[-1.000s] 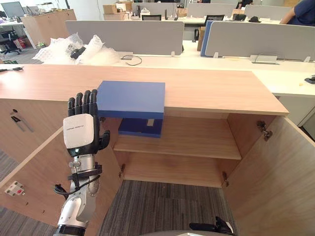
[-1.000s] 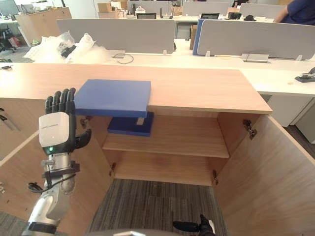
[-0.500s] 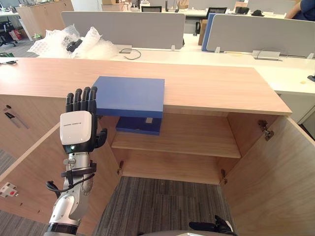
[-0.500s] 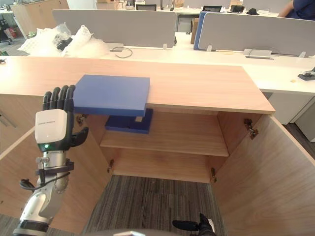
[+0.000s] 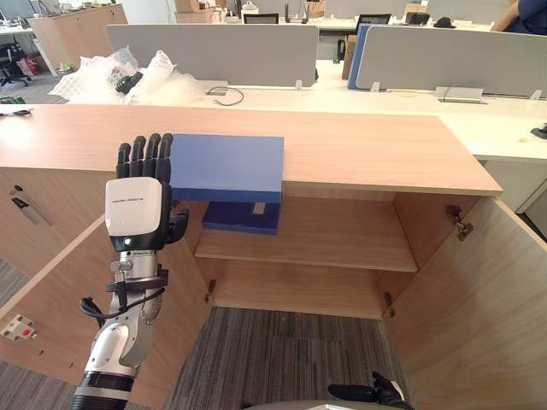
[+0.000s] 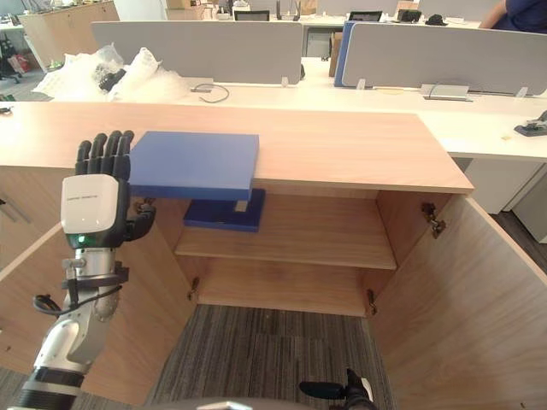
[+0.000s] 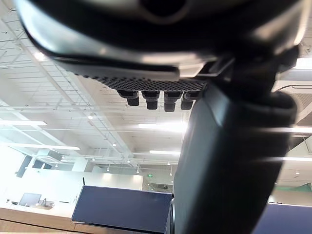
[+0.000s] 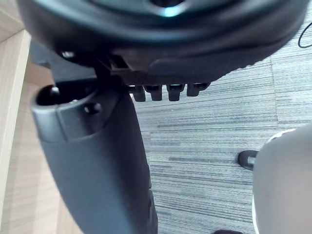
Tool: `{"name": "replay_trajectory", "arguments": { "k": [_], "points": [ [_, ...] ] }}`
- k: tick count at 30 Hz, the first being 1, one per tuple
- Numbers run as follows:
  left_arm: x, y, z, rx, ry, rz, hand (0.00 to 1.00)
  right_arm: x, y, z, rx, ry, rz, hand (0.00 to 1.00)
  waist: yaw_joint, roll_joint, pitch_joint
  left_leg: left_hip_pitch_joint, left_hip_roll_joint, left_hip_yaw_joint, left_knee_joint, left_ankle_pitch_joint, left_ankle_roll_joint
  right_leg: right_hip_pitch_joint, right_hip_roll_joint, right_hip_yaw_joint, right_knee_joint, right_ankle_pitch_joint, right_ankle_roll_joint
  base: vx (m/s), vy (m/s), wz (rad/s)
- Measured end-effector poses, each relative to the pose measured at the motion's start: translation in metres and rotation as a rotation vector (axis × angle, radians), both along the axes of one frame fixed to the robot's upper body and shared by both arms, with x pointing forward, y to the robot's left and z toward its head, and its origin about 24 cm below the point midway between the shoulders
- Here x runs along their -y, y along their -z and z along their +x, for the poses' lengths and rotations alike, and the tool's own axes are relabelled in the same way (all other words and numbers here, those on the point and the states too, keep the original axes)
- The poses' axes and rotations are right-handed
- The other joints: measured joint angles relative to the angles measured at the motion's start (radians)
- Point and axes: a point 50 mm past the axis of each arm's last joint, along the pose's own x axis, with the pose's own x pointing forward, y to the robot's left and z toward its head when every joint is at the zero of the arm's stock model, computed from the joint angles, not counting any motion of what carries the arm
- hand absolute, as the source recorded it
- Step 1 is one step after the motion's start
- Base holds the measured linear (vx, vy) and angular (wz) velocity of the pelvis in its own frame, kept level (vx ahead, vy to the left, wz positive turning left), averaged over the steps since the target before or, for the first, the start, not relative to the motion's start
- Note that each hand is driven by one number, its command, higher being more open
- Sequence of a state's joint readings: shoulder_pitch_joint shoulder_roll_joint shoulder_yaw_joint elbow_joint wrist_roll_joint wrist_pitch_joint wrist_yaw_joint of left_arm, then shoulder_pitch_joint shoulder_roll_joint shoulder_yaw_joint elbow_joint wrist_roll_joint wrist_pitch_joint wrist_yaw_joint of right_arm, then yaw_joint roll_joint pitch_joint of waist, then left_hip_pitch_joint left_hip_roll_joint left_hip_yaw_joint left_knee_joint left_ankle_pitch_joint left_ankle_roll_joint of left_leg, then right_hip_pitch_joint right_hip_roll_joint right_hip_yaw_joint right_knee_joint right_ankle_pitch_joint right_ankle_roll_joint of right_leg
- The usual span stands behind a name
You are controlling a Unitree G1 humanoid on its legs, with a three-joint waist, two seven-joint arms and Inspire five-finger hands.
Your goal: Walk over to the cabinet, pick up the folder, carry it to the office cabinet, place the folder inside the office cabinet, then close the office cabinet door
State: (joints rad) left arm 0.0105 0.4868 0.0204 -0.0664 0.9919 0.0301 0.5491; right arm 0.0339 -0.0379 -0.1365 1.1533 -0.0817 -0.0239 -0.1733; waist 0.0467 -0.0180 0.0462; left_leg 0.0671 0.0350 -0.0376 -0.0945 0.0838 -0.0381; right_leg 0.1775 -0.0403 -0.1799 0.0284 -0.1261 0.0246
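L robot hand [image 5: 137, 213] up flat, fingers straight, empty, at 9 o'clock of folder [image 5: 227, 166]. Folder overhangs tabletop [image 5: 376, 158] edge at 6 o'clock, prob. so fingers slip under. R robot hand [image 8: 97, 161] hangs relaxed.

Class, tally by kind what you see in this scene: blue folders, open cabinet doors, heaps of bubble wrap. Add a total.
Blue folders: 2, the top folder and the shelf folder
Open doors: 2, the left door and the right door
Bubble wrap heap: 1
Total: 5
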Motion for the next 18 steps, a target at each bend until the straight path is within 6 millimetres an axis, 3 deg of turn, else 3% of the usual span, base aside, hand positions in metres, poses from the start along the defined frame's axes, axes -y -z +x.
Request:
{"name": "replay_trajectory", "arguments": {
  "k": [12,18],
  "points": [
    [0.011,-0.008,0.020,0.012,0.050,-0.016,1.00,0.001,0.000,0.001,0.002,0.001,-0.003,1.00,-0.007,-0.001,0.001,0.003,0.002,0.007,0.000,0.000,0.000,-0.001,0.002,0.007,0.001,0.001,-0.001,0.00,0.000,-0.01],
    [0.009,0.000,0.024,-0.031,0.043,-0.018,1.00,0.001,-0.001,0.002,0.006,0.002,-0.001,1.00,-0.016,-0.001,0.001,0.007,0.003,0.017,0.000,-0.001,-0.001,-0.001,0.001,0.016,0.001,0.002,-0.001,0.00,0.000,-0.04]
  ]
}}
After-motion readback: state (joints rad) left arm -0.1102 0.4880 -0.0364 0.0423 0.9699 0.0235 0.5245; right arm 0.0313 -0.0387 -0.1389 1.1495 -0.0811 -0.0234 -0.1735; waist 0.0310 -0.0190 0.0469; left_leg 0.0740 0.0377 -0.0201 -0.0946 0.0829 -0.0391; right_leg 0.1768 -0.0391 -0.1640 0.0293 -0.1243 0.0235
